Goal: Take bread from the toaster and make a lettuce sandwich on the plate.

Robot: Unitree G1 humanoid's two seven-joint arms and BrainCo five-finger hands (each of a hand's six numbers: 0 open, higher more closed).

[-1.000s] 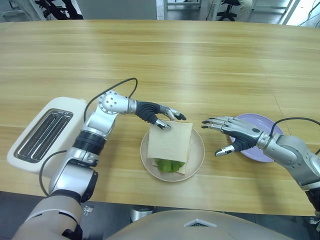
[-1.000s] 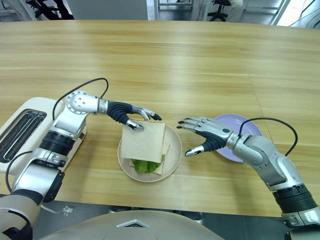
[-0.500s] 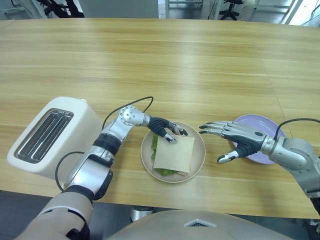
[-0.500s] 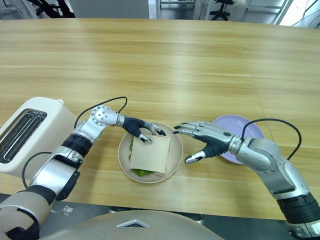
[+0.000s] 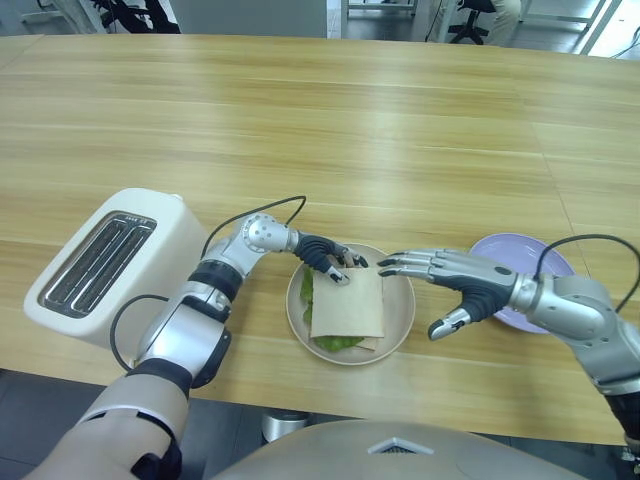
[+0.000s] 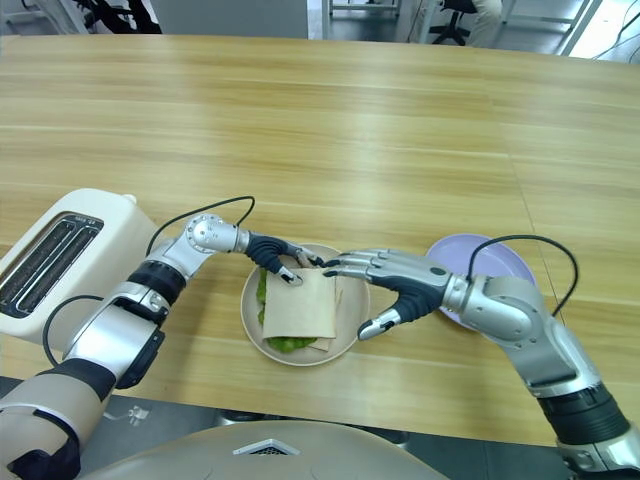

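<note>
**Sandwich stacked on plate; left hand on top slice, right hand open beside it**

1. Plate and contents. A round beige plate (image 5: 402, 312) stands on the wooden tabletop (image 5: 350, 130) near its front edge, between the two hands. On it lies a stacked sandwich: the top slice (image 5: 348, 305) of bread, lettuce (image 5: 334, 343) showing from under it at the left and front edges, and a sliver of a lower slice (image 6: 325, 343) at the front right. The stack sits inside the rim.

2. Left hand. The left hand (image 5: 325, 258) is at the far left corner of the top slice. Its fingers are curled and pinch that corner, thumb pad pressed on the upper face. The slice lies flat on the stack.

3. Right hand. The right hand (image 5: 462, 285) is spread wide and holds nothing. Its fingertips (image 6: 333, 266) reach over the plate's far right rim, just beside the far right corner of the top slice; whether they touch it cannot be told. The thumb hangs apart, near the plate's right edge.

4. Other containers. A cream toaster (image 5: 100, 262) stands to the left of the plate, well apart, two slots facing up. A purple plate (image 5: 548, 256) sits to the right, partly covered by the right wrist and crossed by its cable.
</note>
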